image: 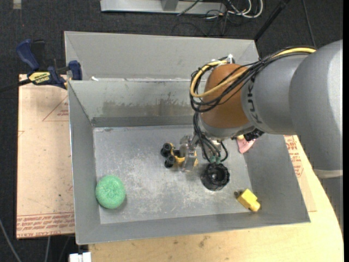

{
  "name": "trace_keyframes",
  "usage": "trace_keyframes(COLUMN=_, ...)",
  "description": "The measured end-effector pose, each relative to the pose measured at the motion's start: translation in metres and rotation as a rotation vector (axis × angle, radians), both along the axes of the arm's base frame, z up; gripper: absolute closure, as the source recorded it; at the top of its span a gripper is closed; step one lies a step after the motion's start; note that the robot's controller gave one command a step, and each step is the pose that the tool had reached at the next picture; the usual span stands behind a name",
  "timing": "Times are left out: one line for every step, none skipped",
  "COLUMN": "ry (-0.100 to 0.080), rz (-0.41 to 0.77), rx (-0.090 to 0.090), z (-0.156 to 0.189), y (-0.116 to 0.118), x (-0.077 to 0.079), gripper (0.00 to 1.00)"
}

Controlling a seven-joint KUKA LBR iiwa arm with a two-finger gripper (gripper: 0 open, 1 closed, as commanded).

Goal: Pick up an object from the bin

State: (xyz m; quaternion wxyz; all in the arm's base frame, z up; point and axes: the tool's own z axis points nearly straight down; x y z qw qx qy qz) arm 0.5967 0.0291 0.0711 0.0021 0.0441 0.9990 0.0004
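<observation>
My gripper point(170, 156) is low over the middle of the bin floor, its two dark fingertips pointing left. They stand apart and open, with nothing between them. A black round thing point(214, 177) lies on the floor just to the right of the gripper's body and a little nearer the front. Farther right, near the front wall, lies a small yellow block point(248, 200). A pink thing point(245, 144) peeks out by the right wall, partly hidden under the arm.
A green round sponge-like ball point(110, 191) rests in the front left corner, well away from the gripper. The arm and its orange cover hang over the bin's right half.
</observation>
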Motion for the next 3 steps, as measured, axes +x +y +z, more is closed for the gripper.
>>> trace_keyframes(ry=0.000, rz=0.000, rx=0.000, z=0.0000, y=0.0000, x=0.0000, gripper=1.00)
trace_keyframes(ry=0.000, rz=0.000, rx=0.000, z=0.0000, y=0.0001, x=0.0000, gripper=1.00)
trace_keyframes(ry=0.000, rz=0.001, rx=0.000, z=0.0000, y=0.0001, x=0.0000, gripper=1.00)
